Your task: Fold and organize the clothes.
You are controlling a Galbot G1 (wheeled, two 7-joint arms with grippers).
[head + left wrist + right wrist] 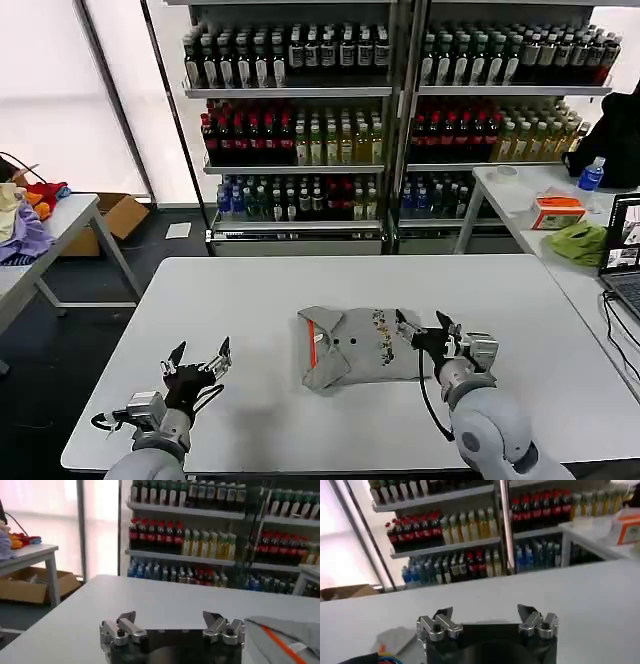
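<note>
Item: grey collared shirt (355,347), folded at mid-table (250,290). We judge it light, limp, non-slippery; best pinched at a doubled edge. Right gripper (424,333) at its edge, left gripper (200,358) apart: fingers spread, empty.

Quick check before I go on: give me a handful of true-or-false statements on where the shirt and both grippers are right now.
1. The grey shirt lies folded near the middle of the white table. True.
2. The left gripper is clamped on the shirt. False: it is open and sits apart from the shirt, over bare table toward the robot's left.
3. The right gripper is open at the shirt's edge on the robot's right. True.
4. The shirt's orange stripe faces the right gripper. False: the stripe is on the side toward the left gripper.
5. A second shirt is stacked beside the folded one. False: one shirt lies on this table.
</note>
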